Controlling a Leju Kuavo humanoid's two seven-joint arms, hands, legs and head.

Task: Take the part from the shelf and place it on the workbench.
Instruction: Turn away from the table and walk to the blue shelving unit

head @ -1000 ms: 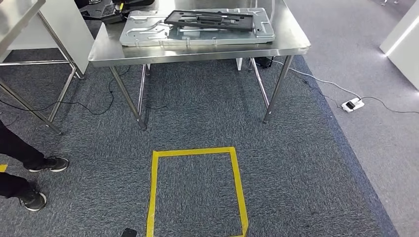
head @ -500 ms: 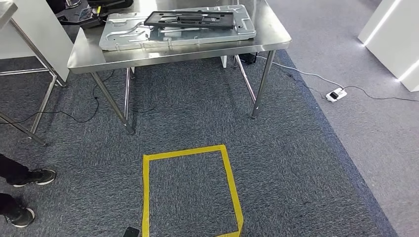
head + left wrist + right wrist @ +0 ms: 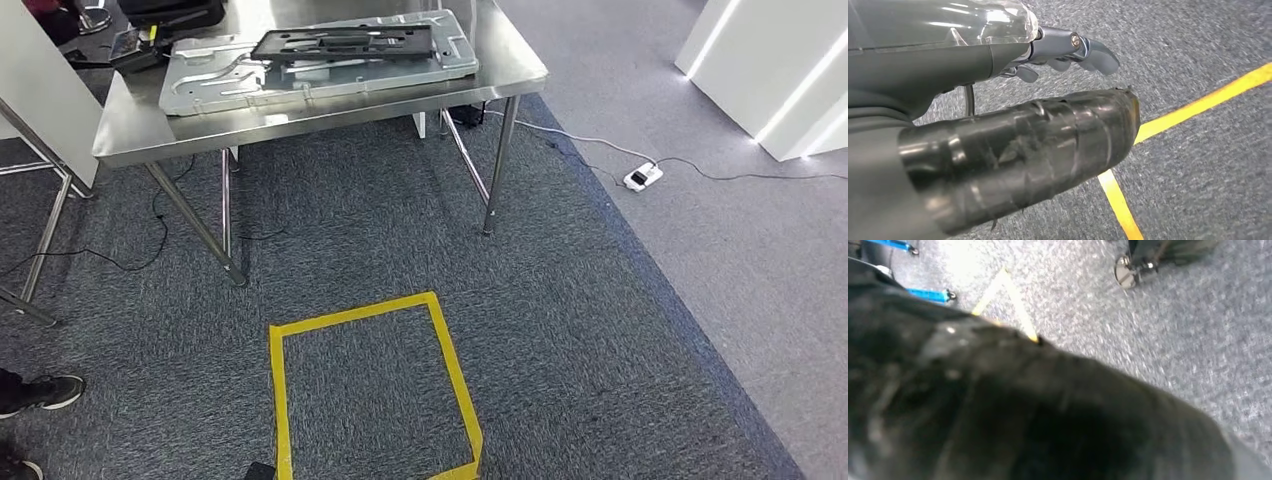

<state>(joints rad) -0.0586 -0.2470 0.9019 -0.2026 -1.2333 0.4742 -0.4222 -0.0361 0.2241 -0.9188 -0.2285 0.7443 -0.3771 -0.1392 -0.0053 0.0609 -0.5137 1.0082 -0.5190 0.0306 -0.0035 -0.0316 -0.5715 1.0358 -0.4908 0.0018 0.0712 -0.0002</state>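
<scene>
A black part (image 3: 345, 43) lies flat on a silver panel (image 3: 200, 80) on the steel bench (image 3: 300, 118), well beyond a yellow tape square (image 3: 370, 390) on the grey carpet (image 3: 560, 330). The left hand (image 3: 1013, 135) hangs over the carpet near the tape, grasping nothing, its fingers (image 3: 1093, 50) curled loosely. The right hand (image 3: 1023, 410) is a dark blur close to the lens, so I cannot tell how its fingers lie; a person's shoe (image 3: 40, 392) is at the left edge

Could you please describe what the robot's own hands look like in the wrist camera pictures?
The left hand has a grey cover with a glossy clear shell, metal-jointed grey fingers, and a thick thumb wrapped in shiny black tape. The right hand appears as a blurred dark, taped surface.
</scene>
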